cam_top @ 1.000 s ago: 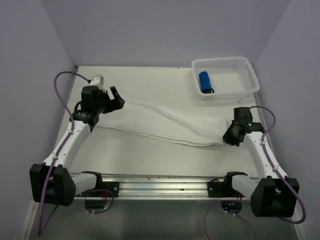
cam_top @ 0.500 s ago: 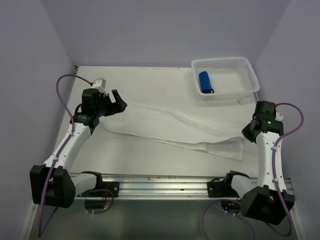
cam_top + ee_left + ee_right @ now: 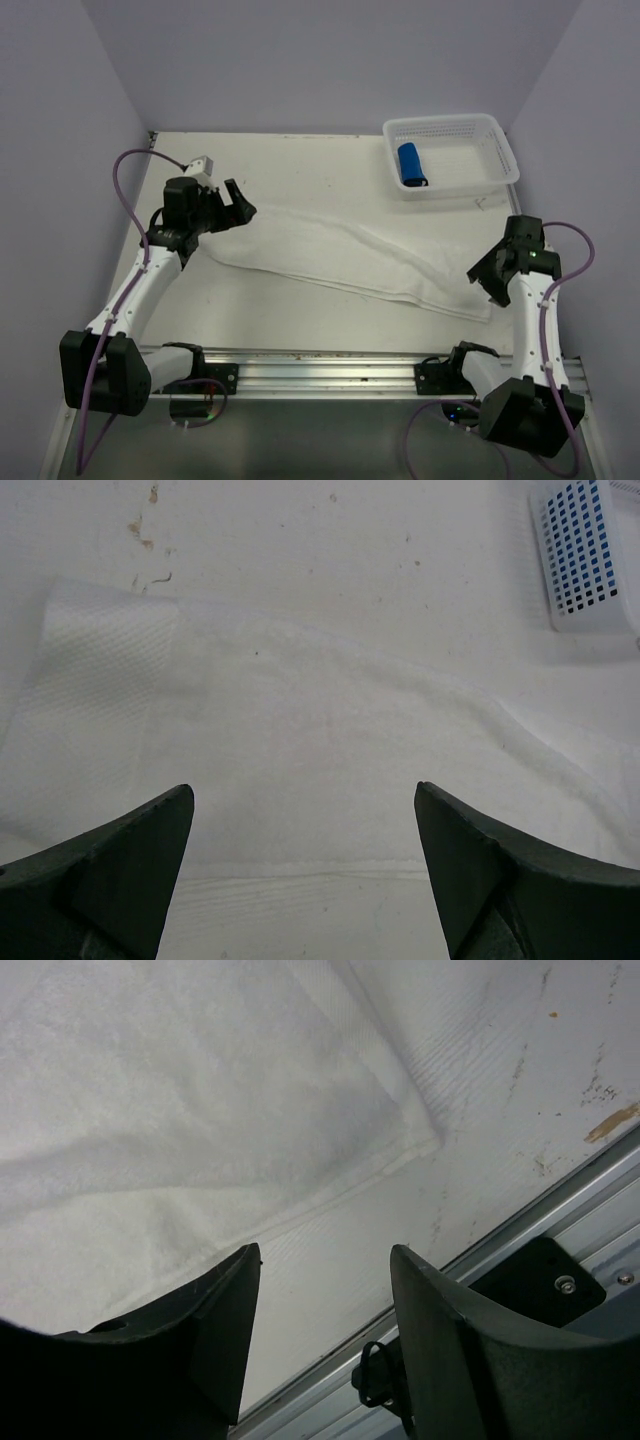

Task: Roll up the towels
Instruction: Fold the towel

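The top external camera sits high behind the arm bases and looks down over the whole table (image 3: 300, 170). The left wrist camera looks closely down at the left end of the white towel (image 3: 300, 740), the right wrist camera at its right corner beside the metal rail (image 3: 600, 1185); the top view shows both.

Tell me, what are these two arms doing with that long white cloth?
Two robot arms are working on rolling towels. A long white towel lies spread flat, slanting across the table, not rolled yet. The left claw is open over its far-left end, and the right claw is open over its near-right corner; neither holds anything. A small blue towel, already rolled, sits in the white plastic basket at the far right.
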`<control>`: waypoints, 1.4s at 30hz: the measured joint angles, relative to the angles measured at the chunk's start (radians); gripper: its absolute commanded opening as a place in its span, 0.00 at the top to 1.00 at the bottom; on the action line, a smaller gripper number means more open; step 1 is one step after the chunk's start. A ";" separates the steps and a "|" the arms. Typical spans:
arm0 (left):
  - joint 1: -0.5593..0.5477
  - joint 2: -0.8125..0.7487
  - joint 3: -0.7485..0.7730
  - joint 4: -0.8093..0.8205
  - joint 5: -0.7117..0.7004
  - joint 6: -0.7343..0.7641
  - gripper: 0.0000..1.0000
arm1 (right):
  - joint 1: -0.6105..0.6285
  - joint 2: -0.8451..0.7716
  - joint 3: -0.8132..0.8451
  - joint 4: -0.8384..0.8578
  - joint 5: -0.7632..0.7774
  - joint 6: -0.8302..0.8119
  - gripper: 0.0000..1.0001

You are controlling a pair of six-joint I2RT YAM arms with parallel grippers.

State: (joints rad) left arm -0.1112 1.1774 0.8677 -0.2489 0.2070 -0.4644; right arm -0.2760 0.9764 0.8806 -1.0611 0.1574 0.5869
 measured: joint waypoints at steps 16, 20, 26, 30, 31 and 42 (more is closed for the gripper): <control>-0.037 0.116 -0.168 0.201 0.114 -0.147 0.81 | 0.000 -0.024 0.003 0.027 -0.080 0.023 0.52; -0.084 0.172 -0.202 0.278 0.091 -0.175 0.93 | 0.000 -0.010 -0.012 0.053 -0.106 0.022 0.52; -0.128 0.314 -0.219 0.356 0.031 -0.210 1.00 | 0.000 0.019 -0.011 0.079 -0.126 0.013 0.51; -0.134 0.389 -0.196 0.340 -0.033 -0.223 1.00 | 0.000 0.033 -0.011 0.097 -0.136 0.012 0.52; -0.134 0.401 -0.184 0.333 -0.049 -0.225 1.00 | 0.000 0.040 -0.011 0.103 -0.145 0.013 0.52; -0.013 0.503 -0.074 0.298 -0.108 -0.293 1.00 | 0.000 0.091 0.012 0.159 -0.186 0.014 0.51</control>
State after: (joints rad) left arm -0.1238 1.6802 0.7933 0.0486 0.0986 -0.7570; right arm -0.2760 1.0672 0.8925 -0.9016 -0.0284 0.6014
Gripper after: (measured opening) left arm 0.005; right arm 0.485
